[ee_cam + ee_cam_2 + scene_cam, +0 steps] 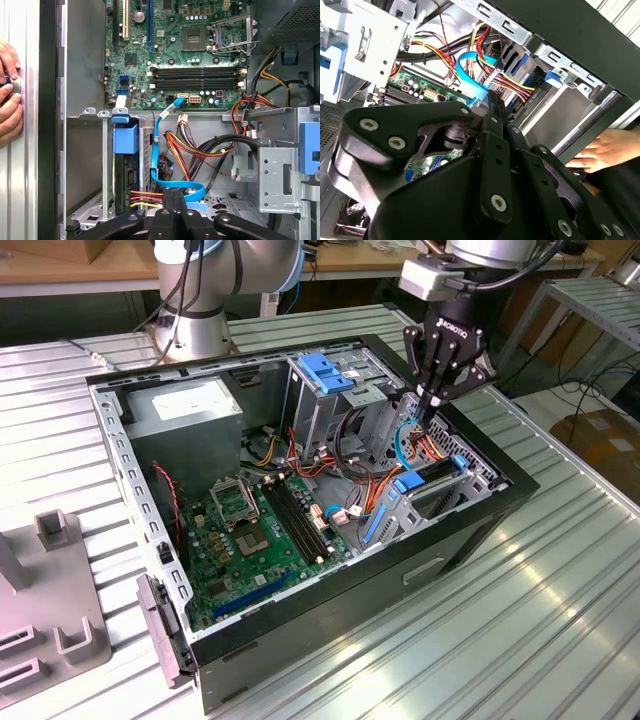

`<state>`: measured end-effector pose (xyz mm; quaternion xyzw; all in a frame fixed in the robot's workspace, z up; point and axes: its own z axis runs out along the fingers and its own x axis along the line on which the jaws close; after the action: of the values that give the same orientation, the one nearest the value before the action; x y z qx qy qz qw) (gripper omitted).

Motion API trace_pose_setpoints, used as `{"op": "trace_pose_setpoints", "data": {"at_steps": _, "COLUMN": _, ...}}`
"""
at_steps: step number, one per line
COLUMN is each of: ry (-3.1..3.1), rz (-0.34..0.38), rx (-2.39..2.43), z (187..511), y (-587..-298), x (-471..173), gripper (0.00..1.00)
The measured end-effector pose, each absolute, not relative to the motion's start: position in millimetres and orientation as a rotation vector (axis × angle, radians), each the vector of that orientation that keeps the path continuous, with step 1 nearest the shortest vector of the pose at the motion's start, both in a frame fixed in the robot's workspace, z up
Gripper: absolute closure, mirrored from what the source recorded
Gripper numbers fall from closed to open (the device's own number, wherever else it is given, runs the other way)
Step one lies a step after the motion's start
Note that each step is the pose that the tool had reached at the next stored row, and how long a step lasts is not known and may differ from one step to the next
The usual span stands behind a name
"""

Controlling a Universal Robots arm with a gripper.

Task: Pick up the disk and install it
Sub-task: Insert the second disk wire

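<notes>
"How was the tool [172, 197] set?"
"Fingers pinched together, tip down among the cables [192, 145] beside the disk [127, 172]."
"The disk?"
"Slotted edgewise in its bay [85, 165]. Beyond, a hand [9, 100] held a small black thing over the table."

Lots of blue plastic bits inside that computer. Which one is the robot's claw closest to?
The flat light-blue ribbon cable looping down to the gripper. Its fingertips meet right at the cable's lower bend, while the blue drive-cage handle and the blue tab sit further off.
</notes>
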<state>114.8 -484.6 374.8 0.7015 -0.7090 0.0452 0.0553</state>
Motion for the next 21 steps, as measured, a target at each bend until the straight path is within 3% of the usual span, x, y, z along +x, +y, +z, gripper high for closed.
{"op": "trace_pose_setpoints", "data": {"at_steps": 2, "ry": -2.152, "rz": 0.137, "rx": 2.130, "z": 373, "y": -485, "x": 115, "gripper": 0.89}}
{"op": "trace_pose_setpoints", "data": {"at_steps": 4, "ry": -2.152, "rz": 0.137, "rx": 2.130, "z": 371, "y": -485, "x": 115, "gripper": 0.76}}
{"op": "trace_pose_setpoints", "data": {"at_steps": 7, "ry": -2.152, "rz": 0.137, "rx": 2.130, "z": 368, "y": -485, "x": 115, "gripper": 0.76}}
{"op": "trace_pose_setpoints", "data": {"at_steps": 9, "ry": -2.152, "rz": 0.138, "rx": 2.129, "z": 367, "y": -485, "x": 115, "gripper": 0.84}}
{"op": "trace_pose_setpoints", "data": {"at_steps": 21, "ry": -2.162, "rz": 0.157, "rx": 2.140, "z": 363, "y": -496, "x": 110, "gripper": 0.84}}
